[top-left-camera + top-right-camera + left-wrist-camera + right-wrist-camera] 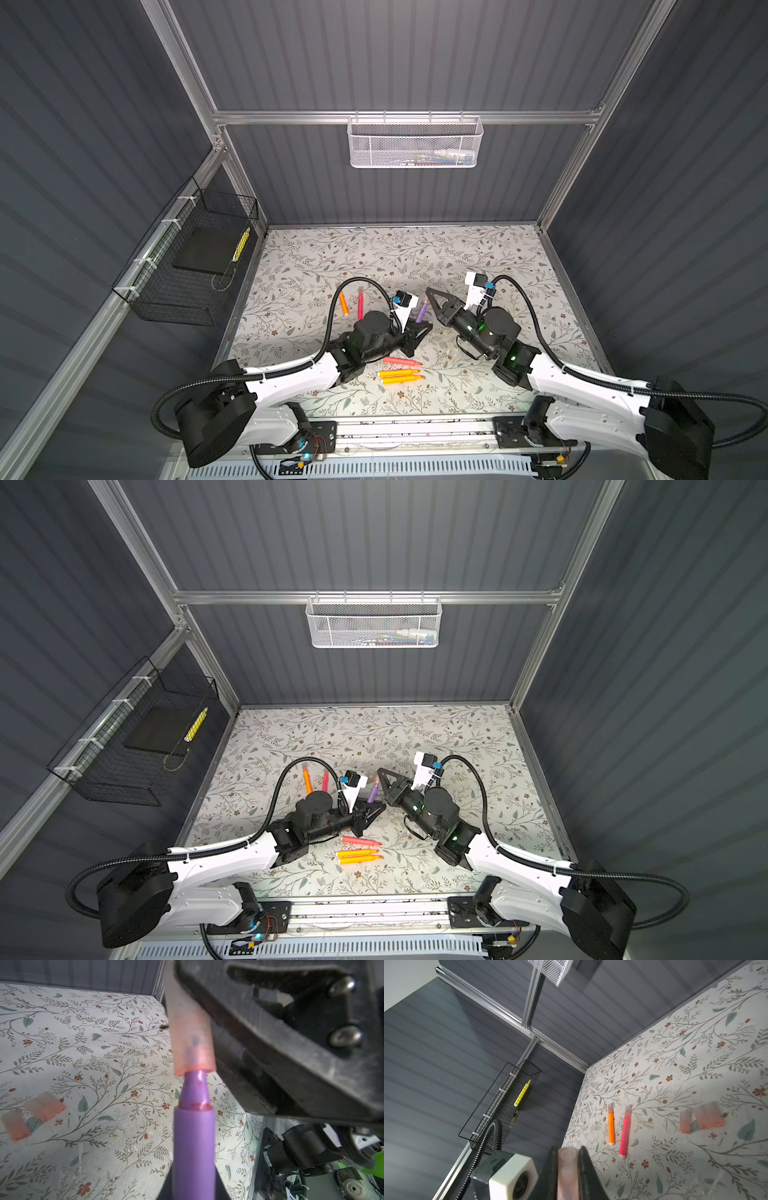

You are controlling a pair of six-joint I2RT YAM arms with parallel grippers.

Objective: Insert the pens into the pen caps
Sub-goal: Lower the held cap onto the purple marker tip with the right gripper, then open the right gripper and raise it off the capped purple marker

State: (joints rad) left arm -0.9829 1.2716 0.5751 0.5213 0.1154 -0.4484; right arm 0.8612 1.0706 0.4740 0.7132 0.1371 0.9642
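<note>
My left gripper (193, 1188) is shut on a purple pen (193, 1147), which stands upright in both top views (422, 311) (373, 792). My right gripper (568, 1159) is shut on a translucent pinkish pen cap (568, 1167). This cap (190, 1043) sits over the purple pen's tip, with the pen's neck still showing. An orange pen (611, 1126) and a pink pen (625, 1132) lie capped on the table beyond the left arm. A coral pen (401, 360) and two orange pens (399, 376) lie uncapped near the front. Three loose caps (39, 1109) lie together.
A white mesh basket (415, 143) hangs on the back wall. A black wire basket (187, 266) holding a yellow marker hangs on the left wall. The floral table (519, 266) is walled on three sides. The left wrist camera (508, 1180) is close beside my right gripper.
</note>
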